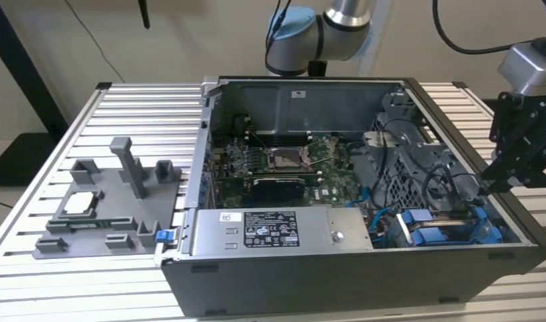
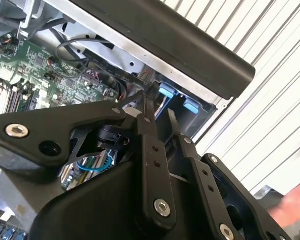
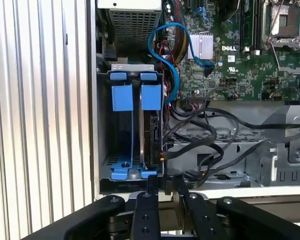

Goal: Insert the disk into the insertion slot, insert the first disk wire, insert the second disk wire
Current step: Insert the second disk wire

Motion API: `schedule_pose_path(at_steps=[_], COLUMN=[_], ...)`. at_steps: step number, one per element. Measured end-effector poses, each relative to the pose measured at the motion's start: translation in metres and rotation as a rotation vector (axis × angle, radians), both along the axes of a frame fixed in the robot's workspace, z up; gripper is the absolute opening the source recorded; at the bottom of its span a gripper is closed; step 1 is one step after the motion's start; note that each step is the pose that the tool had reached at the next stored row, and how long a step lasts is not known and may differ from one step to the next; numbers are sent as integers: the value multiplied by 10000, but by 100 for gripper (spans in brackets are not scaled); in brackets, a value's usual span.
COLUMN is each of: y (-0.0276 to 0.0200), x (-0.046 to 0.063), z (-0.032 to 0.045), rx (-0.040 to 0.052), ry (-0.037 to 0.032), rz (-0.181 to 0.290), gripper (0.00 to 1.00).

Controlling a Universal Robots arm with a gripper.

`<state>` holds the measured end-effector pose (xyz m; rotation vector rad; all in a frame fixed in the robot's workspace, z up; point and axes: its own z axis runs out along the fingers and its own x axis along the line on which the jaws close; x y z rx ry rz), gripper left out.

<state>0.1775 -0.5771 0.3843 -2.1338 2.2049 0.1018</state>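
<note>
The insertion slot [image 3: 121,131] is a grey metal bay with blue tabs in the case's corner, also seen in the exterior view [image 1: 447,231]. The disk [image 3: 152,137] stands edge-on in the bay's compartment nearer the motherboard, under a blue carrier tab [image 3: 150,96]. A bundle of black wires [image 3: 204,135] reaches the disk's edge, and a blue wire [image 3: 164,45] loops from the board toward the bay. My gripper [image 3: 165,180] hovers just outside the case wall beside the bay [image 1: 490,182] [image 2: 159,114]. Its fingers [image 3: 152,184] stand a narrow gap apart with nothing visibly between them.
The open computer case [image 1: 345,282] lies on a slatted metal table [image 1: 40,221]. A grey labelled power-supply box [image 1: 273,231] sits beside the bay, with the motherboard [image 1: 282,161] behind it. A grey parts fixture [image 1: 112,201] stands at the exterior view's left. A person's hand [image 2: 294,200] shows at the second wrist view's lower right edge.
</note>
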Motion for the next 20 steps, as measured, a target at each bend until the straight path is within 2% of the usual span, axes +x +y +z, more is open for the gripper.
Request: schedule_pose_path(at_steps=[3,10,14,20], y=[-2,-7,-36,-101], x=[9,23,28,28], z=[-33,-103,-140,-187], rx=[135,589,843,1125], ry=[0,0,0,-1], rz=[-3,-7,-13,-30], gripper=[100,100,100,100])
